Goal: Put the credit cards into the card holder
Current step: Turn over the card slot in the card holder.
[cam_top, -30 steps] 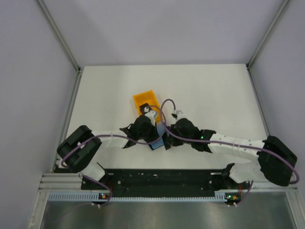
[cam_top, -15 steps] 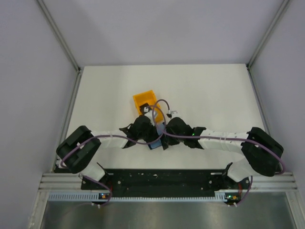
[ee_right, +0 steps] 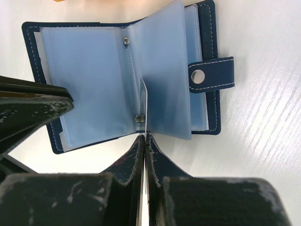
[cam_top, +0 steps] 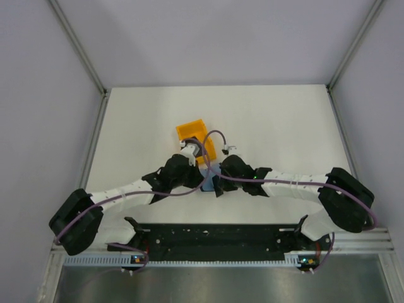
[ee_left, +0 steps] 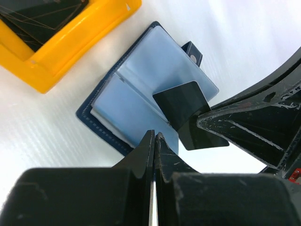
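The navy card holder (ee_left: pixel 136 89) lies open on the white table, its light blue sleeves up; it also shows in the right wrist view (ee_right: pixel 89 70) and partly in the top view (cam_top: pixel 207 185). My right gripper (ee_right: pixel 145 137) is shut on a black credit card (ee_left: pixel 188 113). In the right wrist view the card is edge-on (ee_right: pixel 145 106), its tip between two sleeves near the spine. My left gripper (ee_left: pixel 154 136) is shut, its tips at the holder's near edge, nothing visible between them. A second black card (ee_left: pixel 37 14) lies in the orange bin.
The orange plastic bin (cam_top: pixel 192 134) stands just behind the holder, close to both grippers; it also shows in the left wrist view (ee_left: pixel 70 52). The holder's snap strap (ee_right: pixel 211 77) sticks out on its right side. Both arms meet over the table's near middle.
My left arm has swung its elbow out to the left and stretched, and its gripper has shifted slightly. My right gripper shifted slightly at the holder with the card and now holds steady.
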Controlling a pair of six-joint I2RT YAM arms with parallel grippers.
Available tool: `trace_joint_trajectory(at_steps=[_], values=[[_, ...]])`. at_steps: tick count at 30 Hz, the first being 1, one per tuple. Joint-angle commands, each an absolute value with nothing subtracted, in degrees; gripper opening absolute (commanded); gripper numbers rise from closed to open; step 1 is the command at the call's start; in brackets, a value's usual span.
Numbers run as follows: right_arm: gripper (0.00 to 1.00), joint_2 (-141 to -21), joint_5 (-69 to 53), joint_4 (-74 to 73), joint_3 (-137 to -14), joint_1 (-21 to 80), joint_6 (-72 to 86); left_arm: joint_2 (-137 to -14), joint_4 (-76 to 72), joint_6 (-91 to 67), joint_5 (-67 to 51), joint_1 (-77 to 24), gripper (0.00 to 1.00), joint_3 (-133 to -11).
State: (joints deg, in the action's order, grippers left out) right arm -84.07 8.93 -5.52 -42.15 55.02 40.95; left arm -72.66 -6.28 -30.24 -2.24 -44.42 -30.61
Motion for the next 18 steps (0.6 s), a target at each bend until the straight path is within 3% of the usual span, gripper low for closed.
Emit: trace_joint_trajectory(at_steps=[1,18], values=[[0.00,-85.52,10.81,-7.21,-43.07,55.72,41.05,-68.91,-3.96,-29.36,2.02,-44.65,0.02,-29.44],[0.00,-85.69,10.55,-7.21,-42.98,55.64,41.31,-67.76,-3.25,-29.35,2.99,-44.74,0.02,-27.77]])
